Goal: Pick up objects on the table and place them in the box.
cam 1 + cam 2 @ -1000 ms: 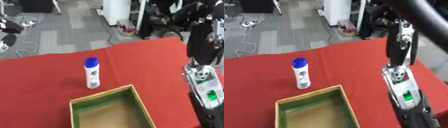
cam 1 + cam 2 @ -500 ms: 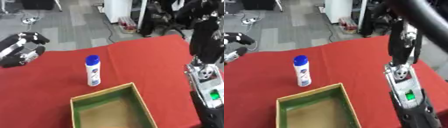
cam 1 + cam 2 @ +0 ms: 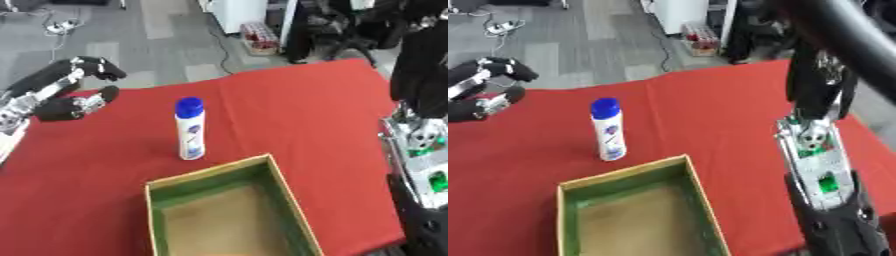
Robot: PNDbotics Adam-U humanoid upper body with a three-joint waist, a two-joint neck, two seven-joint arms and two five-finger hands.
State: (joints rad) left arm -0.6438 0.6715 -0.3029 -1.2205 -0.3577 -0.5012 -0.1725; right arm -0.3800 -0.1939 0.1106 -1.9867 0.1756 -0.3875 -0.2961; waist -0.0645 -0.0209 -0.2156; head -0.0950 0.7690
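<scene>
Black left hand [image 3: 66, 95] now nearer white bottle [image 3: 190, 129], fingers apart.

Open red cloth [image 3: 289, 110] between left hand [image 3: 66, 95] and white bottle [image 3: 190, 131], nothing standing in the way. Just beyond the bottle from the hand, the box [image 3: 229, 215], top open. Right arm [image 3: 820, 170] upright well across the table.
</scene>
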